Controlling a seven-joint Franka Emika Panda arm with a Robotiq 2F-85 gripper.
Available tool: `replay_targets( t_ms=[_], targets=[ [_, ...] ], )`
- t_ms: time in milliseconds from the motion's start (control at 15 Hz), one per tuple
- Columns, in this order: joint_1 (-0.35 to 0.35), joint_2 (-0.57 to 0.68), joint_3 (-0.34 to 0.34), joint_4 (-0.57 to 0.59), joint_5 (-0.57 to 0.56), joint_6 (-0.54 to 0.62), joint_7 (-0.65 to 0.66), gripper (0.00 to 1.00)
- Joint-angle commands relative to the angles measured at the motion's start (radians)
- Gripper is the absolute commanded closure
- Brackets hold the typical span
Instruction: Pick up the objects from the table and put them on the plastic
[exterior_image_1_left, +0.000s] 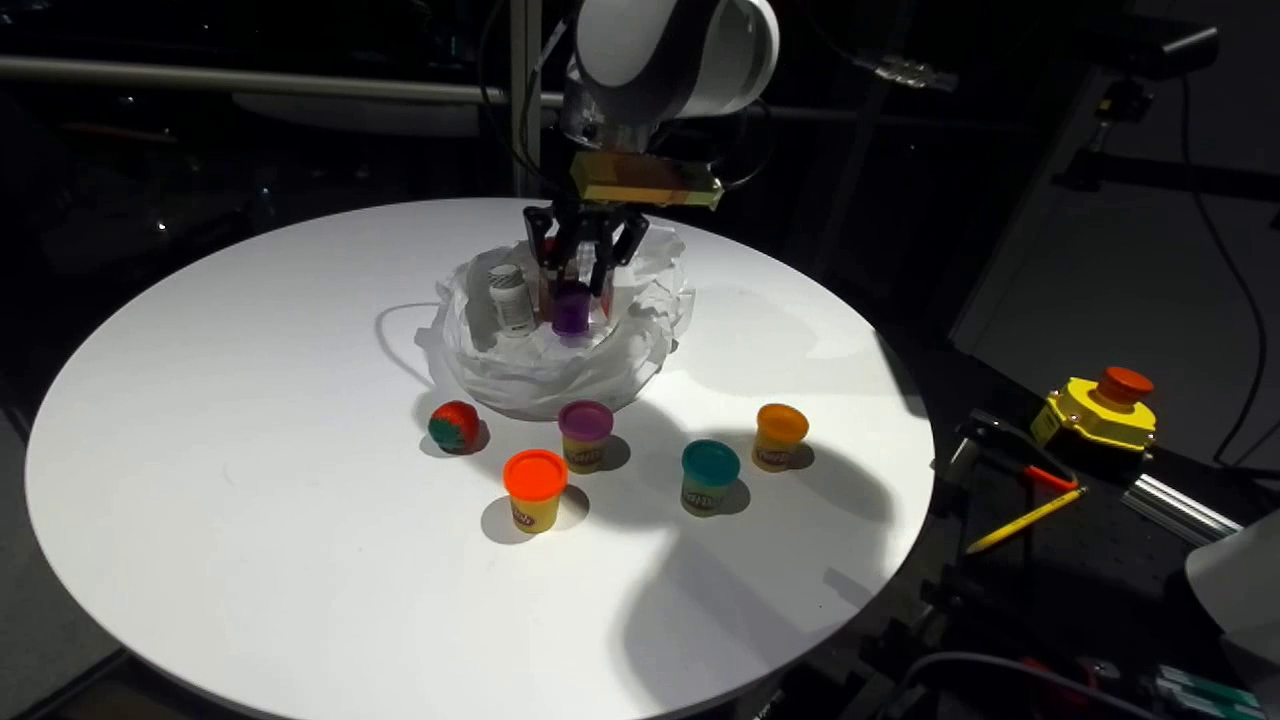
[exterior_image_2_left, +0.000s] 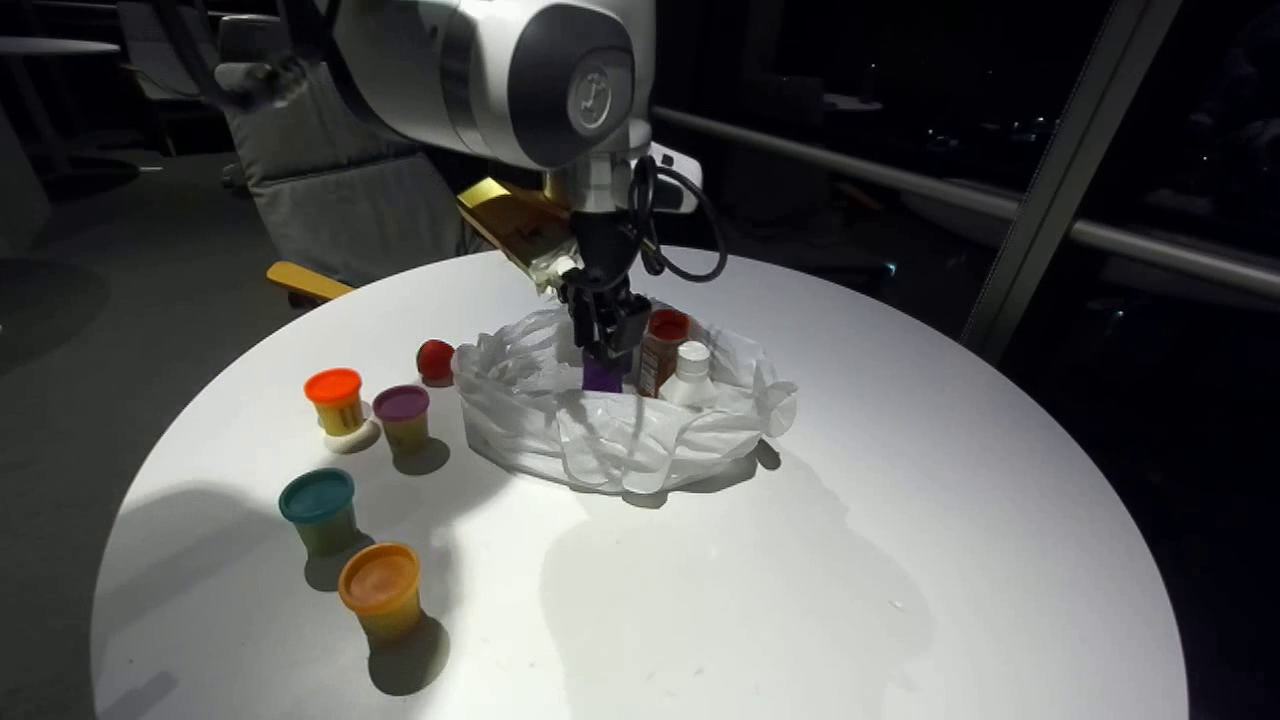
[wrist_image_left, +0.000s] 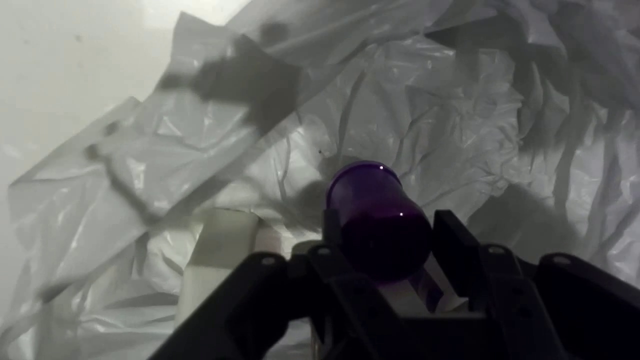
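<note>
Black gripper (wrist_image_left: 385, 225) clamped on a glossy purple cylinder (exterior_image_1_left: 571, 313) inside a crumpled translucent white plastic bag (exterior_image_2_left: 620, 438).
In an exterior view the bag's near wall hides the bases of cylinder, white-capped white bottle (exterior_image_2_left: 692, 378) and red-topped brown jar (exterior_image_2_left: 655, 362); whether the cylinder touches bottom is unclear.

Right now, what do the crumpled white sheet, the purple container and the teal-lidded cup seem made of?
White sheet: thin plastic film, glossy; sharp creases and bright glints show in the wrist view.
Purple container: probably hard plastic, shiny; its smooth side throws pinpoint highlights, though glass can't be excluded.
Teal-lidded cup: likely moulded plastic, satin; its top looks smooth and evenly round.
</note>
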Motion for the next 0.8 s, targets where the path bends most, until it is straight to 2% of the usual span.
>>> replay_targets(
  t_ms=[0,200,267,333,533,600,733],
  targets=[
    [-0.011,0.098,-0.006,0.118,0.049,-0.01,-0.005,0.75],
    [-0.018,0.128,-0.006,0.139,0.074,-0.001,-0.001,0.75],
    [-0.018,0.121,-0.005,0.135,0.081,0.0,-0.003,0.25],
    [-0.017,0.105,-0.003,0.117,0.084,0.008,-0.009,0.25],
    [0.016,-0.023,-0.01,-0.027,0.069,0.049,-0.009,0.04],
    [0.033,-0.07,-0.016,-0.077,0.06,0.056,-0.002,0.0],
    [0.074,-0.165,-0.034,-0.166,0.031,0.03,0.016,0.0]
  ],
)
